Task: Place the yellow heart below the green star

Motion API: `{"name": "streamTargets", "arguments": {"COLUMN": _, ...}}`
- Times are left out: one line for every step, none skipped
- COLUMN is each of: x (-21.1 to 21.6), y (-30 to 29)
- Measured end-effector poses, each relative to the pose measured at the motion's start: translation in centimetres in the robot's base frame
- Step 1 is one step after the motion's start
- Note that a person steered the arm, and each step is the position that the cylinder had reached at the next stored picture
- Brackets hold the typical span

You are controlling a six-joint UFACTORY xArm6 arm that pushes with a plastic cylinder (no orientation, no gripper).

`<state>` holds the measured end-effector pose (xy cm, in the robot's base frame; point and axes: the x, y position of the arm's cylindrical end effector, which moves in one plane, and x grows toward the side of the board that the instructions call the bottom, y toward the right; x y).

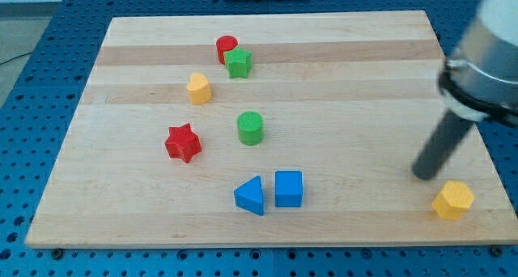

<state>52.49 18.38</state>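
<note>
The yellow heart (199, 88) lies on the wooden board (340, 74) in the upper left part. The green star (238, 63) sits just up and right of it, touching a red cylinder (227, 46) on its upper left. My tip (424, 176) is far off at the view's right, just up and left of a yellow hexagon (453, 200). It touches no block.
A green cylinder (250, 128) stands below the green star, mid-board. A red star (183, 142) lies to its left. A blue triangle (250, 195) and a blue cube (288, 189) sit side by side near the bottom edge.
</note>
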Motion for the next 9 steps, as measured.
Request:
{"name": "streamTargets", "arguments": {"x": -5.2, "y": -5.5}}
{"name": "streamTargets", "arguments": {"x": -10.1, "y": -9.6}}
{"name": "streamTargets", "arguments": {"x": -9.9, "y": -15.7}}
{"name": "streamTargets", "arguments": {"x": -9.4, "y": -21.8}}
{"name": "streamTargets", "arguments": {"x": -8.4, "y": -28.4}}
{"name": "streamTargets", "arguments": {"x": -8.6, "y": -34.5}}
{"name": "streamTargets", "arguments": {"x": -11.5, "y": -38.6}}
{"name": "streamTargets", "arguments": {"x": -15.2, "y": -37.4}}
{"name": "streamTargets", "arguments": {"x": -14.1, "y": -33.2}}
